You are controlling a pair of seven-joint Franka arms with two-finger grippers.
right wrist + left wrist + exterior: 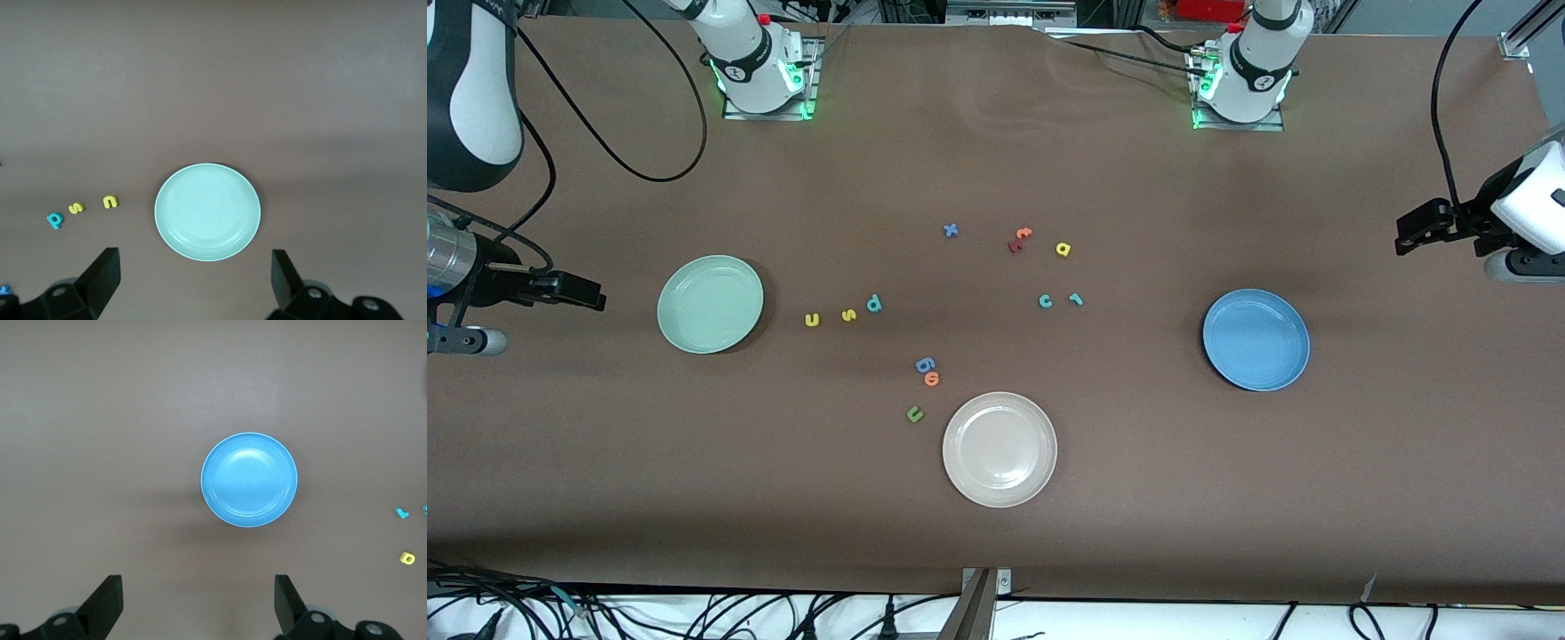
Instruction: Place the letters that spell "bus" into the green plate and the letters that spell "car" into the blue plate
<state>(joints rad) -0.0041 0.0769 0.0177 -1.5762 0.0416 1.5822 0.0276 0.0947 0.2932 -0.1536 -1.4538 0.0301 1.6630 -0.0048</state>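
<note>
Desk: brown desk [996, 533] under both arms, everything lying flat on it.
Left claw [198, 603]: wide open, empty, waiting above its end of the desk.
Right claw [194, 280]: wide open, empty, up at its end.
Blue plate [1256, 339]: empty, toward the left arm's end.
Green plate [710, 303]: empty, toward the right arm's end.
Bus letters: yellow u [812, 320], yellow s [848, 315], teal b [873, 304] in a row beside the green plate.
Car letters: teal c [1045, 301] beside teal r [1075, 299]; yellow a [1063, 249] farther from the camera.
White plate [1000, 449]: nearest the camera.
</note>
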